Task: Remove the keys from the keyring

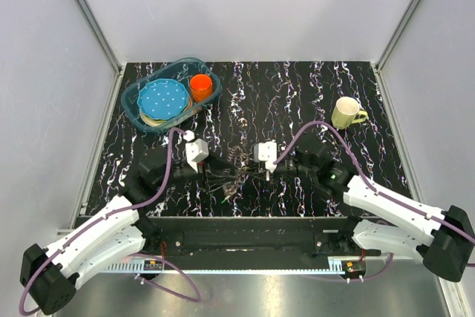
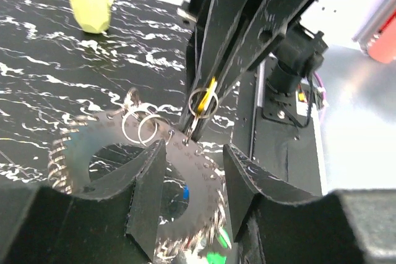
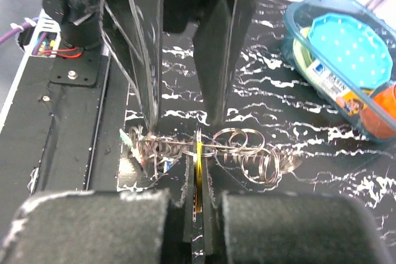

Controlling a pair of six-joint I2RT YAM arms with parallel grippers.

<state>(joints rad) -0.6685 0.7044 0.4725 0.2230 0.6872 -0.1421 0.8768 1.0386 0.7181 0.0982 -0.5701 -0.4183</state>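
The basket (image 1: 133, 103) sits at the far left of the table (image 1: 297, 94) and holds the blue dotted plate (image 1: 162, 98) and the orange cup (image 1: 200, 85). The left gripper (image 2: 193, 149) is near centre. Its fingers (image 2: 147, 183) are partly open and grip nothing, with the tips pointing sideways toward the keys (image 2: 73, 153). The keys hang fanned in the air between the two grippers, near the front edge. The keyring (image 3: 238, 142) loops trail from the bunch. The right gripper (image 3: 198, 164) is pinched nearly closed on the thin yellow key (image 2: 210, 88), which carries a small ring. The yellow-green mug (image 1: 347, 113) stands upright at the far right, well apart.
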